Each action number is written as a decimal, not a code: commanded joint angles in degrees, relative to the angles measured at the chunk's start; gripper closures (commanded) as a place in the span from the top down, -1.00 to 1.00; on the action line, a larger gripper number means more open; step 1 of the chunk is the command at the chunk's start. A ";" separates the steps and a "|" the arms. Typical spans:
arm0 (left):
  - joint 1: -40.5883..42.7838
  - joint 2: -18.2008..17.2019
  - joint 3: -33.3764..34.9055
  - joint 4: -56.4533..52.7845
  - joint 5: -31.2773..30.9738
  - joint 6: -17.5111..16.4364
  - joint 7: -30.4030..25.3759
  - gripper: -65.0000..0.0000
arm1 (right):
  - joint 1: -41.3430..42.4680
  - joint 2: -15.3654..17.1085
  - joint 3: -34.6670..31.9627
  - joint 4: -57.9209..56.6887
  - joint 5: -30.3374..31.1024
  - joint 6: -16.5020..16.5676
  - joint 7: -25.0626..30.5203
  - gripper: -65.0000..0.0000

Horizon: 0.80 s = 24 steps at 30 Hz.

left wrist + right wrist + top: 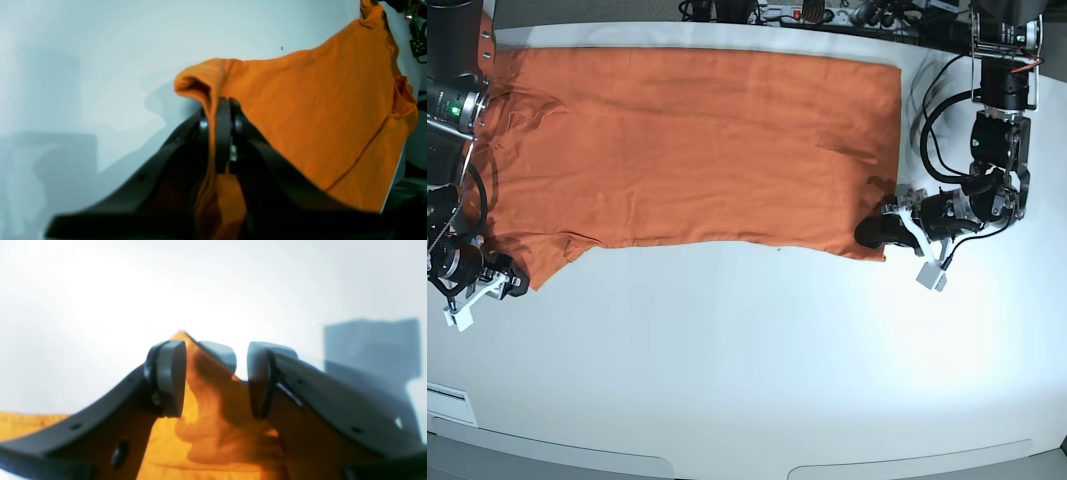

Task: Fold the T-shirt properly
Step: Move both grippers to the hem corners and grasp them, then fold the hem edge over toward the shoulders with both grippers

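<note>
I see the left pincer (223,133) clenched on the T-shirt (300,116) hem; right pincer (215,380) spread, straddling its 9 o'clock corner.

Both arms are black, jointed machines standing at either end of the white table (757,350). The left gripper (223,133) has curved matte-black fingers ending in round black pads, with small screw holes along the finger backs. The right gripper (215,380) has the same dark curved fingers, here tipped with pale grey pads (171,376) and dotted with holes. Black cables loop beside the left arm (992,150), and white brackets sit at both wrists.
</note>
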State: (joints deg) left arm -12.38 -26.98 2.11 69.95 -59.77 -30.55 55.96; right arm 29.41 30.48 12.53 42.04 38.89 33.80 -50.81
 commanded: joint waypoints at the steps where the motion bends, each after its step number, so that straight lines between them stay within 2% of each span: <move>1: -0.81 -0.94 -0.37 0.44 0.76 0.07 0.66 -1.00 | 1.53 1.14 0.20 0.52 0.33 1.01 0.39 -0.04; 5: -0.83 -0.94 -0.37 0.44 0.76 0.07 0.66 -1.00 | 1.18 1.14 0.13 0.52 0.87 2.43 -0.13 -0.04; 10: -0.85 -0.94 -0.37 0.44 0.74 0.07 0.61 -1.00 | 0.26 0.98 0.11 0.55 8.81 6.20 -5.81 -0.04; 14: -0.83 -0.94 -0.37 0.44 0.74 0.04 0.63 -1.00 | 0.26 0.96 0.09 0.55 11.85 6.20 -8.63 -0.04; 16: -0.87 -0.94 -0.37 0.44 0.74 0.02 0.61 -1.00 | 0.26 0.96 0.09 0.55 11.89 6.20 -8.61 -0.26; 19: -1.22 -0.94 -0.37 0.44 0.76 -0.33 0.48 -1.00 | 0.33 0.98 0.11 0.55 11.96 6.20 -8.20 -0.96; 21: -1.75 -0.94 -0.37 0.44 0.79 -1.62 0.11 -1.00 | 0.33 0.98 0.11 0.55 11.89 6.20 -6.95 -1.00; 24: -3.43 -0.94 -0.37 0.44 1.64 -1.66 -0.90 -1.00 | 0.48 0.98 0.11 0.59 11.85 6.20 -4.31 -1.00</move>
State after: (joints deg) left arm -14.24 -26.96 2.17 69.67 -57.74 -32.01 55.94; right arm 28.08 30.30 12.47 41.91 49.52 39.66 -56.05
